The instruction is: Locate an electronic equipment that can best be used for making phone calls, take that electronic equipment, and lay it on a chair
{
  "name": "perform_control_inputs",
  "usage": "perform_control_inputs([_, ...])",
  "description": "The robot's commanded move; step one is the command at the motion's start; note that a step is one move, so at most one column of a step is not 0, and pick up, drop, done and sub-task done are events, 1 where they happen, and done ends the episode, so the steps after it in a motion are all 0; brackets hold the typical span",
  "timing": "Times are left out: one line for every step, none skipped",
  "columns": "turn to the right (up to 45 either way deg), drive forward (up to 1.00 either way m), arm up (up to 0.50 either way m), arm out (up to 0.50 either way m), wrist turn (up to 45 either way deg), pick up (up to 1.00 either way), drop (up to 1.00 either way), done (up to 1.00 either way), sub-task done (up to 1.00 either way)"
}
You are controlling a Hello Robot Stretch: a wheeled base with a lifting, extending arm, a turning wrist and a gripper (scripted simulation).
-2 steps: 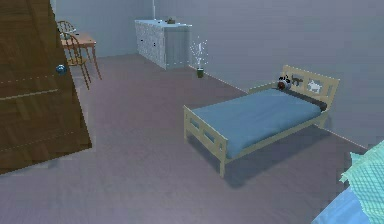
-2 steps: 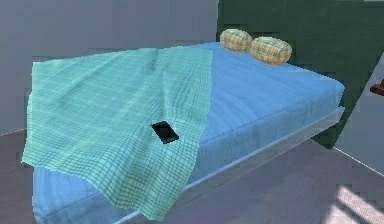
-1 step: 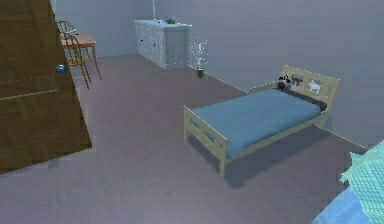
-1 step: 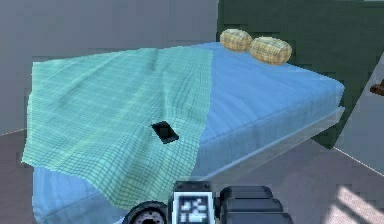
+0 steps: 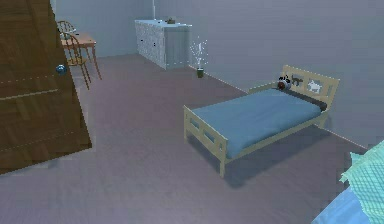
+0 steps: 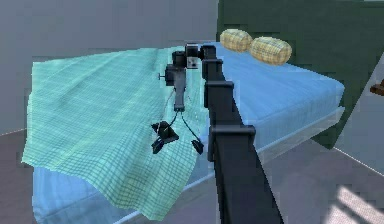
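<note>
**Arm side view.** The dark square arm (image 6: 235,150) is extended over a light-green checked blanket (image 6: 90,110), spread on a blue-sheeted bed (image 6: 290,95). The hand (image 6: 178,140) is seen against the blanket; it is open, and nothing is held.

**Forward view.** A small dark object (image 5: 286,83) is seen at the head of a pale wooden-framed bed (image 5: 205,130); whether it is the phone cannot be told. A wooden chair (image 5: 70,42) is placed near the far wall.

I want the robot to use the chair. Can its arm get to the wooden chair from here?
Probably not: the chair stands far across the room, while the gripper is out over the green blanket.
</note>
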Motion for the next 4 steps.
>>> perform_control_inputs([0.0, 0.00, 0.00, 0.00, 45.0, 0.00, 0.00, 0.00, 0.00])
perform_control_inputs([0.0, 0.00, 0.00, 0.00, 45.0, 0.00, 0.00, 0.00, 0.00])
perform_control_inputs([0.0, 0.00, 0.00, 0.00, 45.0, 0.00, 0.00, 0.00, 0.00])
perform_control_inputs([0.0, 0.00, 0.00, 0.00, 12.0, 0.00, 0.00, 0.00, 0.00])
